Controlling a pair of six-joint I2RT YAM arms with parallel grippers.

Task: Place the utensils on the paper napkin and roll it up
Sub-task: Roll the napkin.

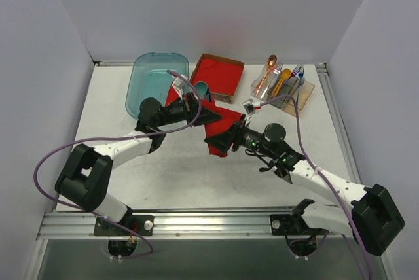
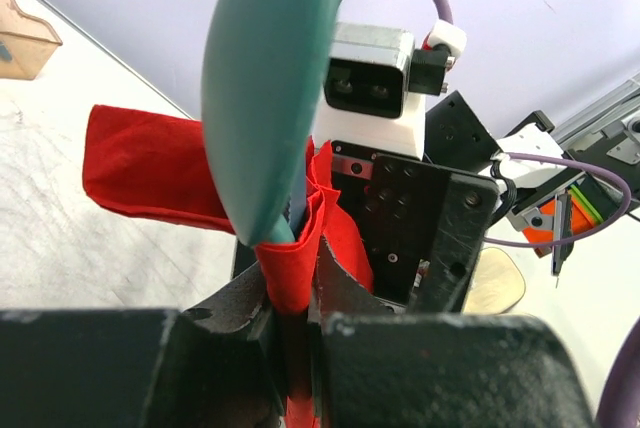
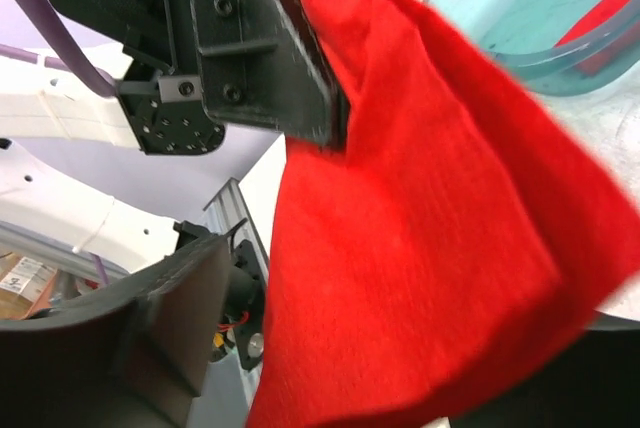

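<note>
The red paper napkin (image 1: 219,129) hangs above the table, wrapped around the utensils. My left gripper (image 1: 198,111) is shut on the wrap. In the left wrist view the jaws (image 2: 300,298) pinch the red fold (image 2: 290,268). The teal spoon (image 2: 270,78) sticks up out of it, with a sliver of a blue piece (image 2: 297,208) beside its handle. My right gripper (image 1: 224,139) sits at the napkin's lower end. In the right wrist view the napkin (image 3: 420,248) fills the space between its fingers (image 3: 175,318), which stand apart. The near finger is clear of the sheet.
A clear teal bin (image 1: 157,77) stands at the back left. Beside it is a cardboard box with a red stack (image 1: 219,74). A clear holder (image 1: 283,87) at the back right holds an orange spoon and a yellow utensil. White walls close in the table's sides.
</note>
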